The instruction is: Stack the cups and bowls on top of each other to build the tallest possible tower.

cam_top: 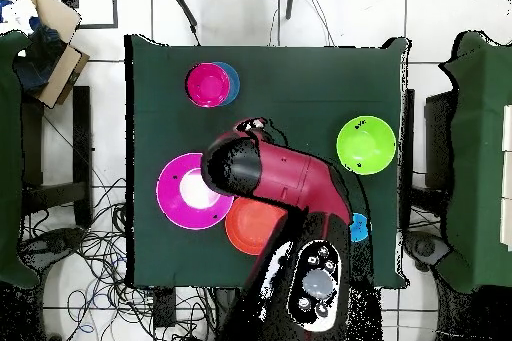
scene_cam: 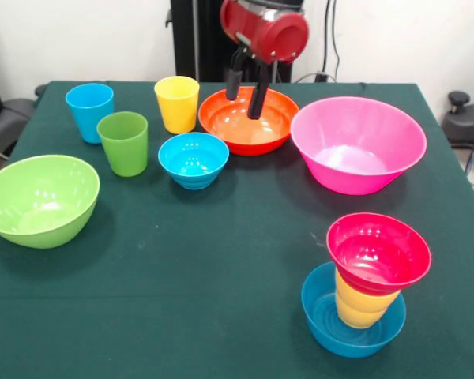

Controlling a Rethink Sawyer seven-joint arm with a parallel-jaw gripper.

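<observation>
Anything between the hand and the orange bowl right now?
Nothing visible. In the front view the hand hangs over bare cloth, nearer the camera than the orange bowl, fingers open and pointing down, no object between them. The yellow cup and pink bowl stand off to either side of it.

Glossy smooth plastic bowls [scene_cam: 357, 142] and cups [scene_cam: 124, 142] sit on a matt green cloth [scene_cam: 205, 260].

You see the table [scene_cam: 221, 260] covered with a dark green cloth. In the overhead view, loose cables [cam_top: 95, 257] lie on the tiled floor beside it, and a cardboard box [cam_top: 55, 42] stands near 1 far corner.
</observation>
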